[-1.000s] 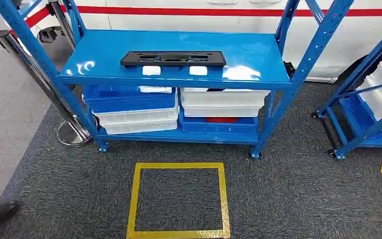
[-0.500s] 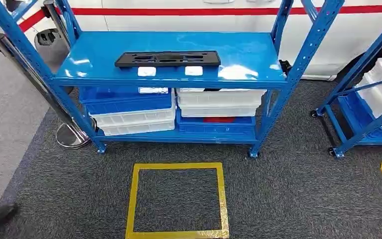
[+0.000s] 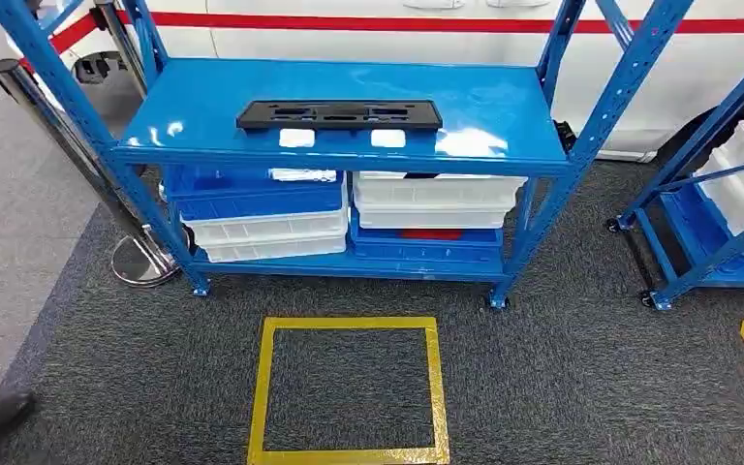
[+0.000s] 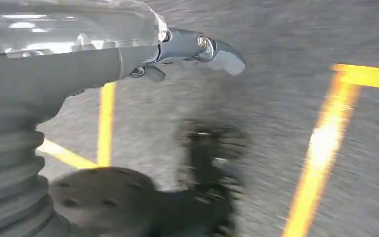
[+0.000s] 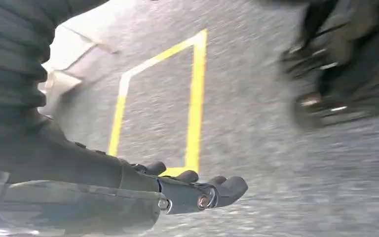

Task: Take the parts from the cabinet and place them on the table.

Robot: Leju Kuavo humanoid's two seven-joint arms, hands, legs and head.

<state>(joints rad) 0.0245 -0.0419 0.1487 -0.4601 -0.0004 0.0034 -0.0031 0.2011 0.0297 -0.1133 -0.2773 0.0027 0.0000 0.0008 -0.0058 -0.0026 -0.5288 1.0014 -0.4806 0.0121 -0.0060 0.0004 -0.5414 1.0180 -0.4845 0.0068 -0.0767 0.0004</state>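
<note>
Centrally, a long black plastic part [image 3: 339,114] lies on the blue metal shelf rack [image 3: 504,145]; no writing readable; left robot hand [image 4: 197,49] and right robot hand [image 5: 197,190] hang spread, empty.

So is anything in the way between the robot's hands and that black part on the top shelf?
Nothing visible blocks it. The black part lies on the open top shelf, two small white pieces just in front. Both hands hang over carpet.

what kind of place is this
Probably a factory or workshop test area: blue steel shelving rack holding stacked plastic bins, yellow tape squares marked on grey carpet, and a white vehicle parked behind.
</note>
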